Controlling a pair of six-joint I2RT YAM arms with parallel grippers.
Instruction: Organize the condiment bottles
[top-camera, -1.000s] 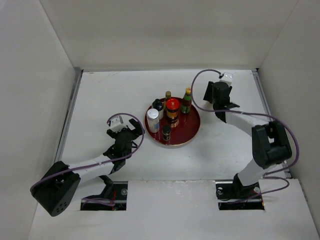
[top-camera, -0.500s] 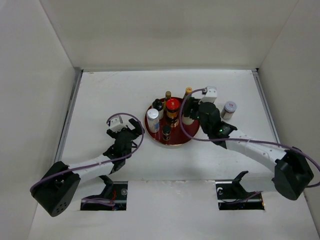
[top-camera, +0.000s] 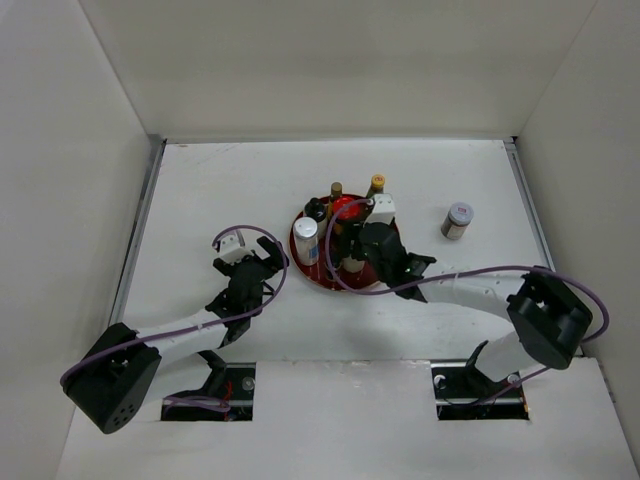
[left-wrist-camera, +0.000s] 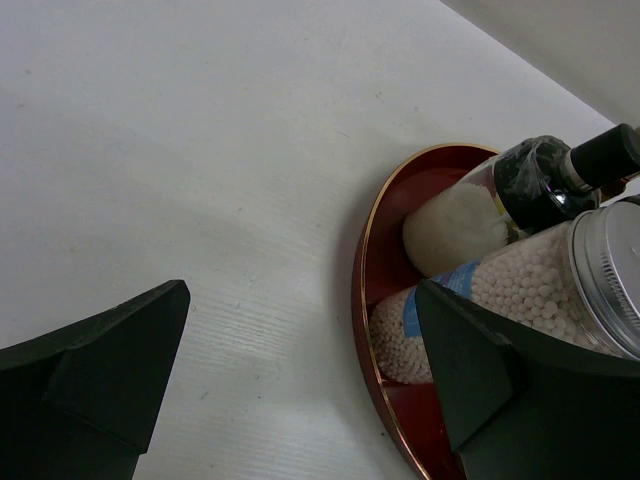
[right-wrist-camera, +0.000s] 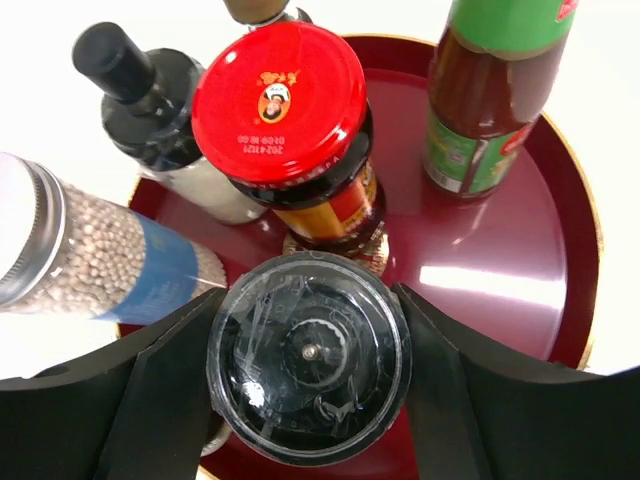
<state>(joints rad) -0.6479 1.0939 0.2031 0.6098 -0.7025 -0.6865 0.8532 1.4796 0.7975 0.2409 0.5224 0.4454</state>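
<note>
R jaws: part open, astride black-lid grinder at near side of tray; gripping or not, can't tell.
L jaws: wide apart, low over worktop, just L of tray.
Also on tray: red-lid jar, green-label bottle, black-cap bottle, silver-lid bead jar.
Grey-cap jar: upright on worktop, well R of tray.

White table top, matt, with a fine grain visible from close. Closed in by plain white panels: left wall, far wall, right wall. Thin metal strip along the left edge, another strip along the right. At the near side a white board with two dark rectangular openings. Soft, even light from above, only weak shadows.
</note>
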